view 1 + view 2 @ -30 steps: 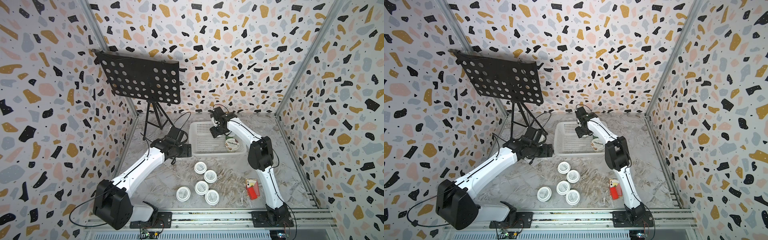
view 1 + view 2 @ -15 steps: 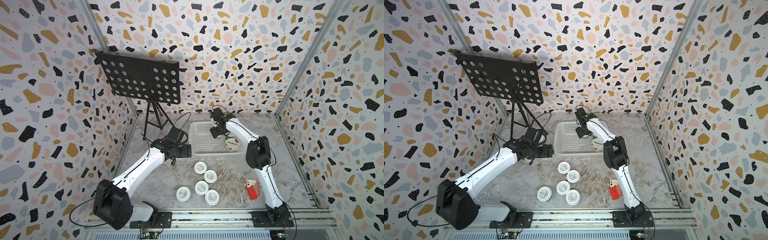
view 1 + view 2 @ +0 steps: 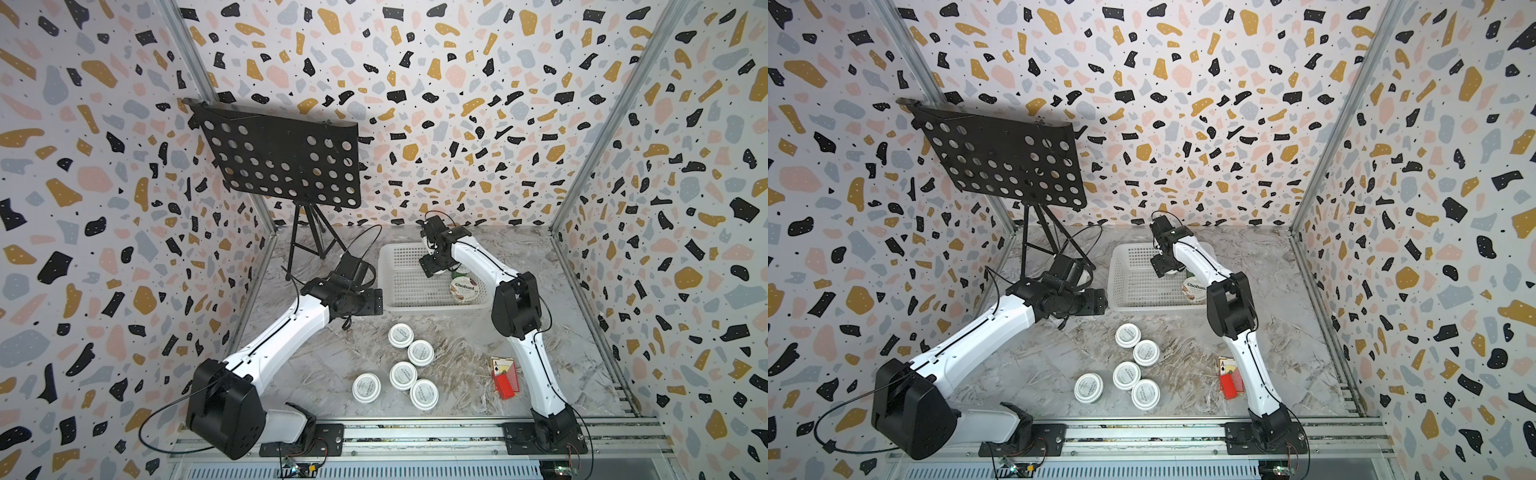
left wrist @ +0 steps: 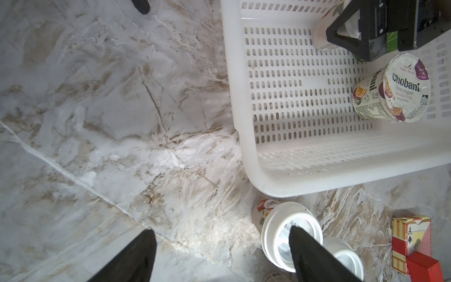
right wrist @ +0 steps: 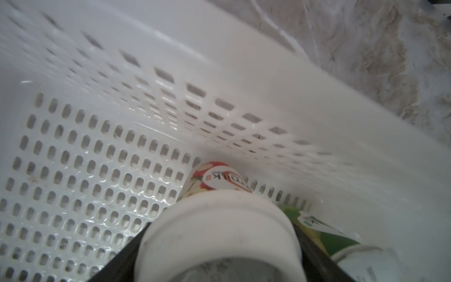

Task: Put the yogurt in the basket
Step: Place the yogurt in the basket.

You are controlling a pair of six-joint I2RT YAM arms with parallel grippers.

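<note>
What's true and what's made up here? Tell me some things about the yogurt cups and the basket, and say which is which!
1. Five white-lidded cups stand on the table outside the basket. True.
2. The Chobani cup is on the table. False: it is in the basket.
3. The red card box is in the basket. False: it is on the table.
4. The left gripper is open and empty. True.
5. The right gripper reaches into the basket. True.

Both top views sit high at six o'clock of the desk (image 3: 457, 345), tilted down toward twelve; the left wrist camera looks down nearer; the right sits close inside the basket (image 5: 268, 73). All four share that basket.
</note>
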